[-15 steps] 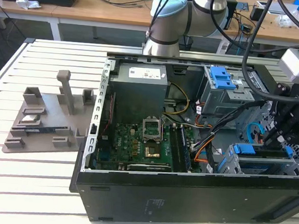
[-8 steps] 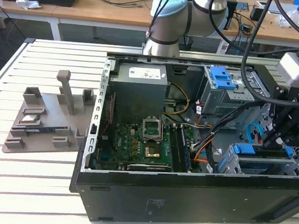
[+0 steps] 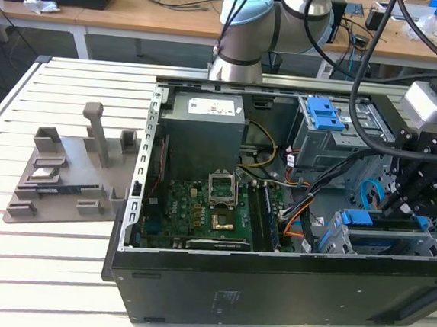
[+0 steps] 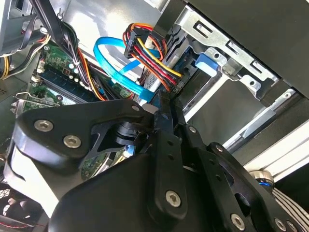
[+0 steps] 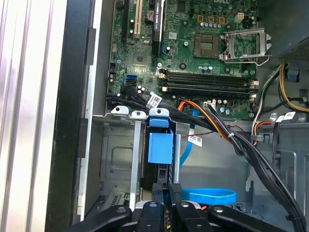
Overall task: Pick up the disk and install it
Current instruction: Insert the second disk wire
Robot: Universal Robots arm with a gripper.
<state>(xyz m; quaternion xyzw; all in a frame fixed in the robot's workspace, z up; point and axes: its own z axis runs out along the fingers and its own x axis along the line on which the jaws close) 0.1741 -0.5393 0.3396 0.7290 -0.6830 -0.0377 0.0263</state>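
Tool (image 3: pixel 399 204) at the disk (image 3: pixel 384 241)

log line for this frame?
gripper: inside open computer case, at drive bay | disk: in bay, blue rail showing | jaws: state unclear

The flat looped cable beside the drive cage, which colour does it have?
Light blue; the flat cable shows best in the second wrist view.

Cable bundle (image 5: pixel 241 140) and blue ribbon cable (image 5: pixel 210 195) crowding the drive cage (image 5: pixel 120 159) opening.
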